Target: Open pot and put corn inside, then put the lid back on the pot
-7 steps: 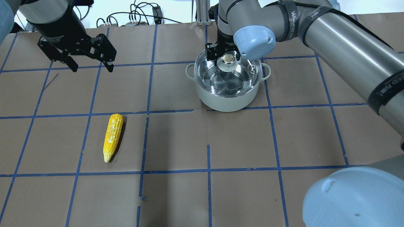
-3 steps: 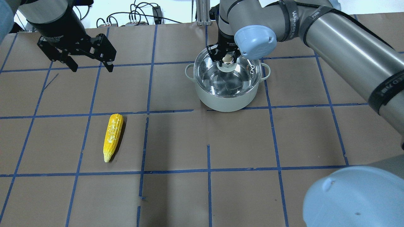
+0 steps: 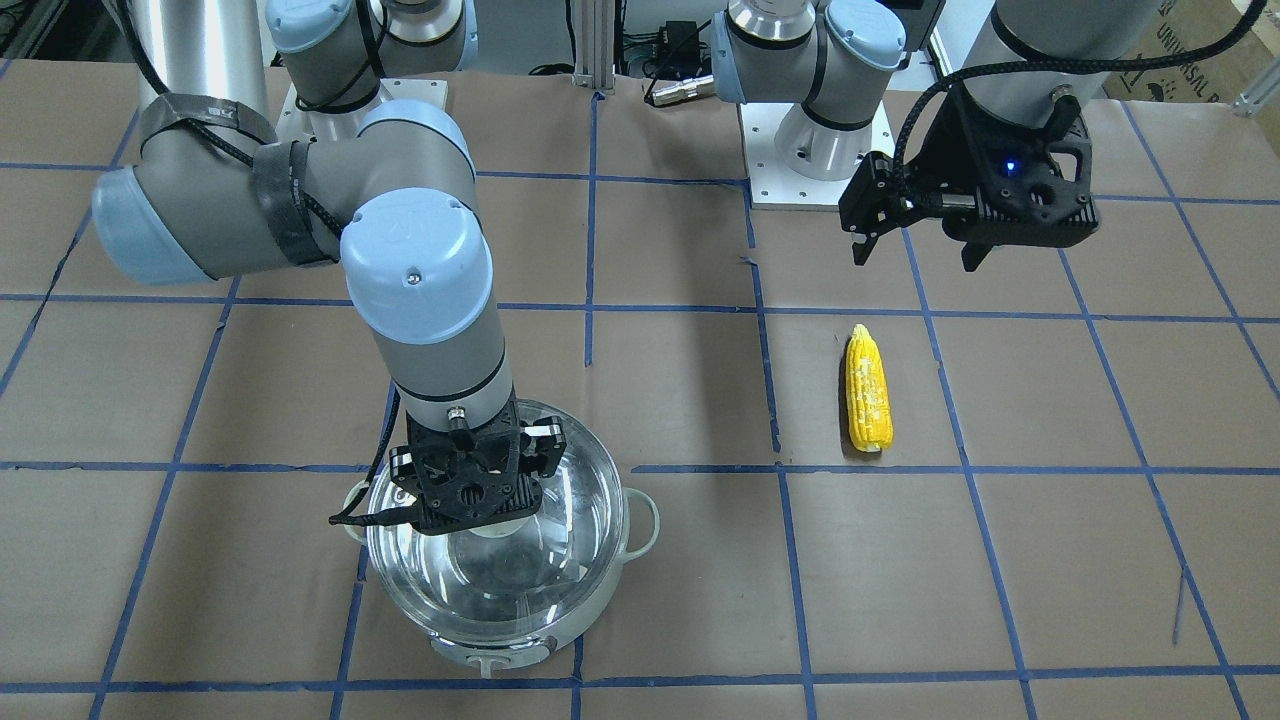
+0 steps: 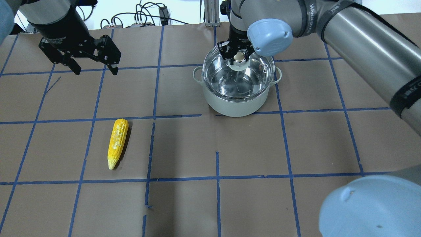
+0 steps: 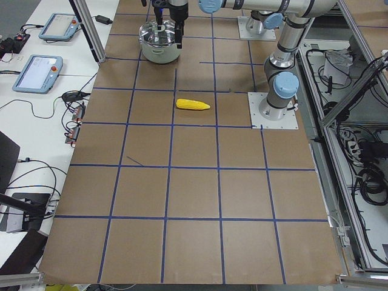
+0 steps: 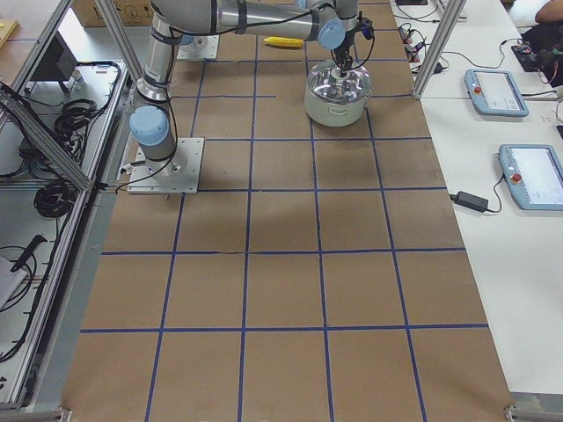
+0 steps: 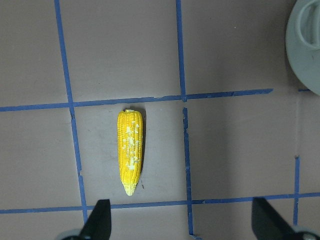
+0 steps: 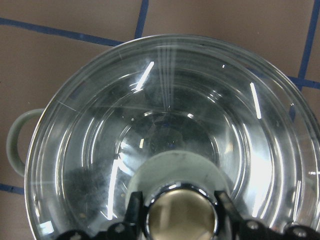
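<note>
The pale grey-green pot (image 4: 235, 106) stands at the far middle of the table, but at the near side, left of the middle, in the front view (image 3: 596, 606). My right gripper (image 4: 239, 56) is shut on the beige knob of the clear glass lid (image 4: 230, 80) and holds the lid just above the pot's rim. The wrist view shows the fingers (image 8: 134, 206) on both sides of the knob, over the lid (image 8: 100, 150). The yellow corn (image 4: 117, 143) lies on the table at the near left, apart from both grippers. My left gripper (image 4: 96, 71) is open and empty, high above the table beyond the corn (image 7: 130, 150).
Brown paper with a blue tape grid covers the table (image 4: 217, 197). Cables (image 4: 144, 16) lie along the far edge. The right arm's elbow (image 4: 371, 207) fills the near right corner of the overhead view. The arm bases (image 3: 818, 150) stand at the robot's side.
My right gripper has closed on the lid's knob and moved up with it, so the lid has risen slightly from the pot. The left arm and the corn have not moved.
</note>
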